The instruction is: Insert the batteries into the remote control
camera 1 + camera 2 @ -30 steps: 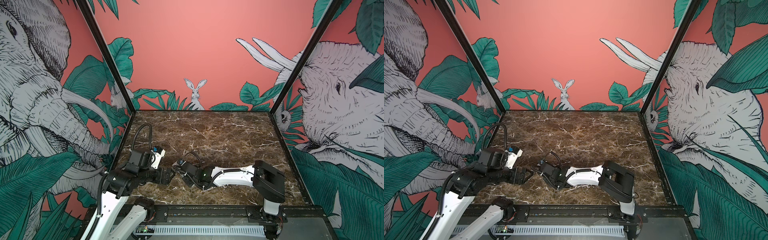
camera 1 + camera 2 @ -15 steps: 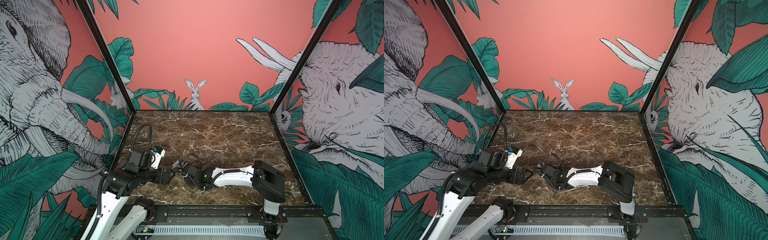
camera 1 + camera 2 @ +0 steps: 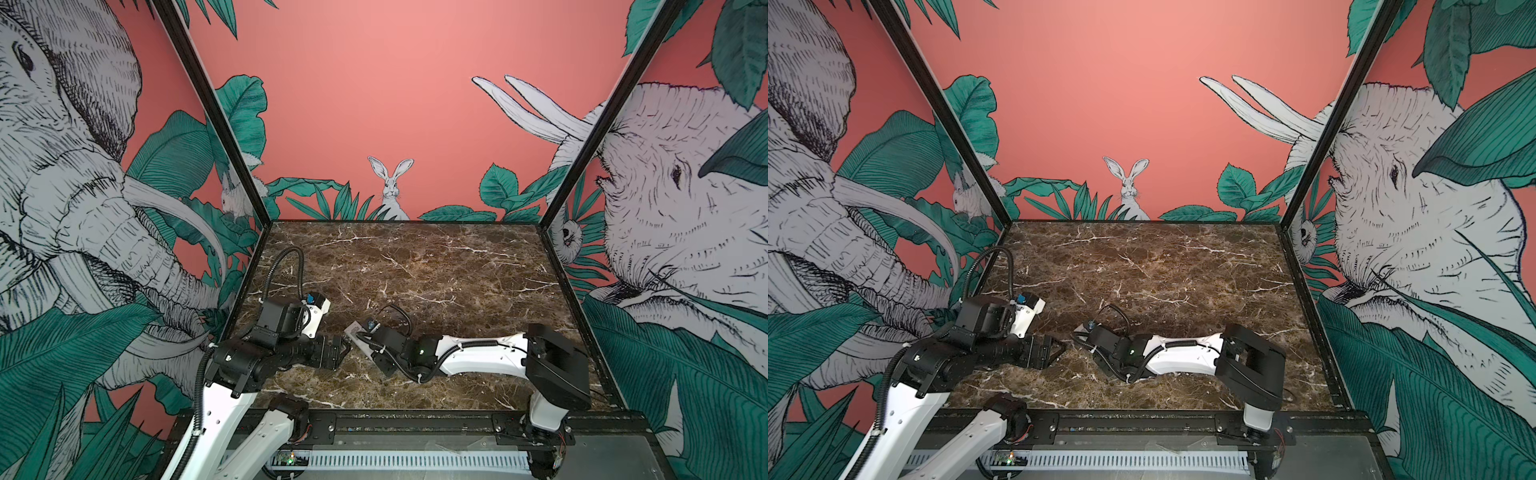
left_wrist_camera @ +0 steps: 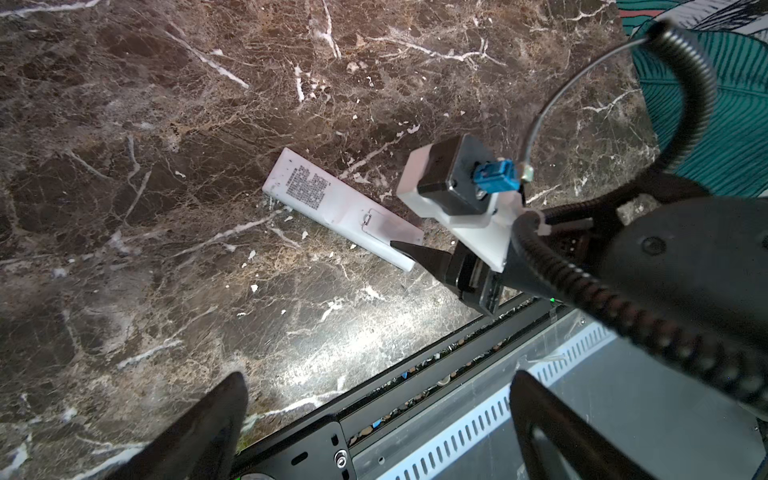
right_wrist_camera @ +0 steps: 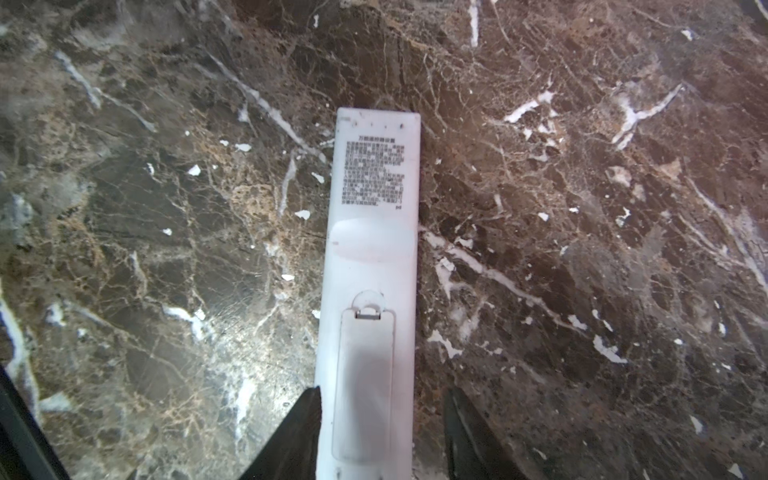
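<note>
Here, in both top views, the left claw (image 3: 343,353) and the right claw (image 3: 361,343) are facing each other over the marble table (image 3: 415,257), near but not touching. In a top view, a corner of the white remote control (image 3: 353,330) is peeking out just past the right claw.

In the left wrist view, the left claw (image 4: 378,376) is gaping wide and holding nothing. The remote control (image 4: 328,199) is lying ahead of it, back upward.

In the right wrist view, the right claw (image 5: 380,392) is straddling the remote's battery cover (image 5: 365,374). Its jaws are standing apart, one finger brushing the remote's edge and the other clear of it. The remote is stretching away ahead of the claw. The cover is looking shut, and no batteries are showing anywhere.

The brushing finger is probably the main risk: pulling away could drag the smooth remote askew on the polished marble. The claws are also working close enough that they could collide.
</note>
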Motion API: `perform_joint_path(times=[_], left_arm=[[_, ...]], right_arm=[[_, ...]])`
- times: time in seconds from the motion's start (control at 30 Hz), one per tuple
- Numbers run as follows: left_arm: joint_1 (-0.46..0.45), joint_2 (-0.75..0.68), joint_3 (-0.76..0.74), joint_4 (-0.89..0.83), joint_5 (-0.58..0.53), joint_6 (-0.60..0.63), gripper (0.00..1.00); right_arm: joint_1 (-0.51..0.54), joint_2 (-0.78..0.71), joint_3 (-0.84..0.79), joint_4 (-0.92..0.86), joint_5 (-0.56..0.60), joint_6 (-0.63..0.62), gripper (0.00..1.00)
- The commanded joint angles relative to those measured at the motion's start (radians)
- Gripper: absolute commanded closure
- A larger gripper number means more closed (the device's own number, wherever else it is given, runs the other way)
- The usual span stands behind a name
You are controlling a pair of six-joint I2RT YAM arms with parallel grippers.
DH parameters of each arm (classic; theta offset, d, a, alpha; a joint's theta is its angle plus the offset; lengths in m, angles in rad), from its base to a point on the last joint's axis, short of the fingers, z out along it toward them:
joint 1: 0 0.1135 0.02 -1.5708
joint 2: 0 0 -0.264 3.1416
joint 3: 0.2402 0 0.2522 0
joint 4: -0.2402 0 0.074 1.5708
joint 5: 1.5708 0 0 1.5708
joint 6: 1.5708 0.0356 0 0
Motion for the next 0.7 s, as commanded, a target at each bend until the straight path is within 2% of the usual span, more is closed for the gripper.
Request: perform_joint_path(times=[0.0, 0.07, 0.13, 0.3, 0.67], left_arm=[[-0.003, -0.011, -0.012, -0.006, -0.006, 0.006, 0.01], [-0.004, -0.013, -0.012, -0.006, -0.005, 0.006, 0.01], [-0.005, -0.013, -0.011, -0.006, -0.007, 0.006, 0.01], [-0.004, -0.016, -0.012, -0.006, -0.009, 0.004, 0.01], [-0.003, -0.017, -0.013, -0.005, -0.011, 0.004, 0.01]], right_arm=[[-0.024, -0.04, -0.019, 0.037, -0.029, 0.013, 0.55], [-0.036, -0.037, -0.017, 0.034, -0.046, 0.013, 0.64], [-0.045, -0.028, -0.011, 0.031, -0.071, 0.007, 0.77], [-0.057, 0.017, 0.03, 0.005, -0.122, -0.008, 0.95], [-0.06, 0.107, 0.108, -0.017, -0.192, -0.013, 0.99]])
